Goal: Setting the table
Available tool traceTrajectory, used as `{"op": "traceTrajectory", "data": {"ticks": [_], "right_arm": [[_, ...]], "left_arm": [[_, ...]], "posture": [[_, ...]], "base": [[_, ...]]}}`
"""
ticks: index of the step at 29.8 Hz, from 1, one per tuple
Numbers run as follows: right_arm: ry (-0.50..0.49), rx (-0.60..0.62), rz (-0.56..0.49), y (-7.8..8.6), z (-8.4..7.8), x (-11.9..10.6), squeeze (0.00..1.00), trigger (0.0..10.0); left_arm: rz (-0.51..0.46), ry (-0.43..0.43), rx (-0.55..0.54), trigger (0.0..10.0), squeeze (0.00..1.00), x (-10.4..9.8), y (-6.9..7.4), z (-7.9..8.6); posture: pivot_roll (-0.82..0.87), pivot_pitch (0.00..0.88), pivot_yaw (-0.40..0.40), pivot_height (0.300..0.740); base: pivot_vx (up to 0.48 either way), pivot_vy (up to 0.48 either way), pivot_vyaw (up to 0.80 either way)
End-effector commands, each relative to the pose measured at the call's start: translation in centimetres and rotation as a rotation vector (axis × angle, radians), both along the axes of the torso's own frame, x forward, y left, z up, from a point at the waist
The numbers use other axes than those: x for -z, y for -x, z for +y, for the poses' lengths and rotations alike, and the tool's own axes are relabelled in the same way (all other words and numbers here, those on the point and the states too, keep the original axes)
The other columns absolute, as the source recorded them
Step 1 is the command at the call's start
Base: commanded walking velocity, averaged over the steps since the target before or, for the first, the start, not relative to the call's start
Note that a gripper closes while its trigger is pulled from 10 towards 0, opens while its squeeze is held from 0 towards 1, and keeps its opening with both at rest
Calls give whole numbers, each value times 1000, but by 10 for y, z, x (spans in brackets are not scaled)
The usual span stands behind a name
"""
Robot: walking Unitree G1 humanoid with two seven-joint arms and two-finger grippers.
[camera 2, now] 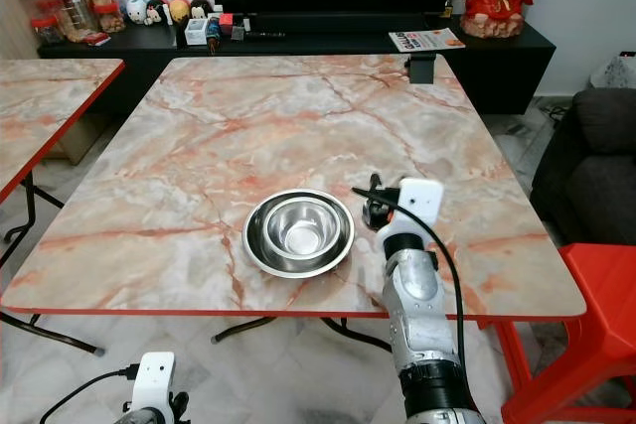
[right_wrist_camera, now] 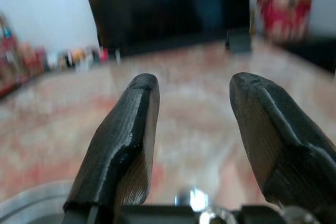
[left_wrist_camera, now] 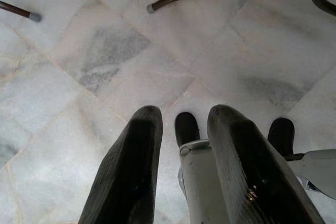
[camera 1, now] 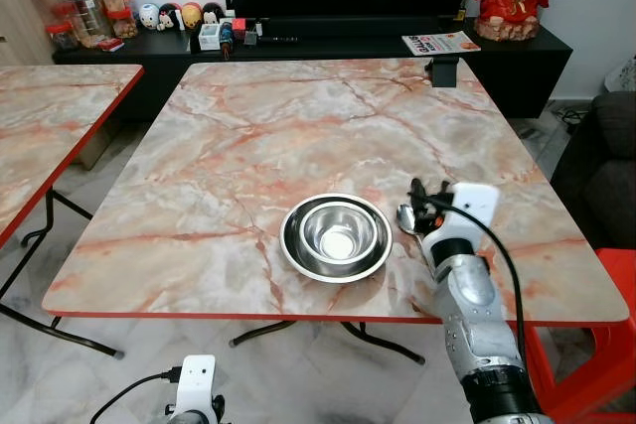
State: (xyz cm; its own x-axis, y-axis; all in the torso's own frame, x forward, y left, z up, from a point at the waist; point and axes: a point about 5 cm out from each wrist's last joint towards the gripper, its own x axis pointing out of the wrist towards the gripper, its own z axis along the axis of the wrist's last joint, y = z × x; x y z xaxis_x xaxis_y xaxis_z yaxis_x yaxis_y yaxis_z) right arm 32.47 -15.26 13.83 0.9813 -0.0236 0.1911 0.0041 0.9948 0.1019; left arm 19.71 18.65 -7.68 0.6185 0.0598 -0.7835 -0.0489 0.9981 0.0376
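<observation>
A small steel bowl [camera 1: 338, 232] sits inside a wider steel dish [camera 1: 298, 250] near the front edge of the marble table [camera 1: 298, 126]. Just right of the dish a steel spoon [camera 1: 405, 217] lies on the tabletop. My right gripper [camera 1: 427, 196] hovers low over the spoon, open, with nothing between its fingers [right_wrist_camera: 131, 129]; the spoon's shiny end [right_wrist_camera: 191, 199] shows beneath them. My left gripper [left_wrist_camera: 181, 124] hangs below table height over the tiled floor, open and empty.
A small black object [camera 1: 444, 70] stands at the table's far right edge. A second marble table [camera 1: 50, 116] is to the left. A red chair [camera 1: 601, 345] and a dark sofa [camera 1: 606, 146] are close on the right. A black TV console [camera 1: 298, 47] stands behind.
</observation>
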Motion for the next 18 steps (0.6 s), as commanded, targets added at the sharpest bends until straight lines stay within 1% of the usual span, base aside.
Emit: {"op": "traceTrajectory", "data": {"ticks": [1, 3, 5, 7, 9, 10, 11, 12, 13, 14, 15, 16, 18], "right_arm": [[51, -44, -141, 1, 9, -29, 0, 10000], [70, -93, -209, 2, 20, -45, 0, 10000], [79, -113, -231, 3, 25, -50, 0, 10000], [83, -133, -240, 2, 33, -52, 0, 10000], [79, -136, -237, 2, 34, -51, 0, 10000], [91, -133, -213, 3, 34, -44, 0, 10000], [98, -123, -199, 3, 33, -40, 0, 10000], [111, -74, -147, 4, 25, -30, 0, 10000], [111, -74, -147, 4, 25, -30, 0, 10000], [123, -16, -93, 5, 15, -20, 0, 10000], [136, 14, -64, 6, 9, -15, 0, 10000], [161, 61, -23, 9, -1, -5, 0, 10000], [187, 102, 23, 16, -12, 8, 0, 10000]], "left_arm": [[-3, 2, 2, 10000, 0, -1, -2, 2], [-4, 1, 4, 10000, 0, -2, -2, 2], [-4, 0, 4, 10000, 0, -2, -3, 2], [-10, 0, -1, 10000, 0, -2, -4, 3], [-10, -1, -1, 10000, 0, -3, -4, 3], [-10, -1, -2, 10000, 0, -3, -4, 4], [-11, 0, -2, 10000, 0, -3, -4, 4], [-10, 2, -2, 10000, 0, -3, -4, 4], [-10, 2, -2, 10000, 0, -3, -4, 4], [-9, 3, 1, 10000, 0, -2, -4, 4], [-8, 4, 2, 10000, 0, -2, -4, 4], [-8, 6, 3, 10000, 0, -2, -3, 4], [-8, 8, 6, 10000, 0, -2, -3, 4]], "posture": [[-108, 0, 38, 740], [-108, 0, 39, 740], [-105, 0, 39, 740], [-100, 0, 40, 740], [-100, 0, 40, 740], [-98, 0, 40, 740], [-95, 0, 42, 740], [-98, 0, 43, 740], [-98, 0, 43, 740], [-100, 0, 44, 740], [-101, 0, 46, 740], [-104, 0, 45, 740], [-108, 0, 45, 740]], "base": [[0, 0, 0], [0, 0, 0], [0, 0, 0], [0, 0, 0], [0, 0, 0], [0, 0, 0], [0, 0, 0], [0, 0, 0], [0, 0, 0], [0, 0, 0], [0, 0, 0], [0, 0, 0], [0, 0, 0]]}}
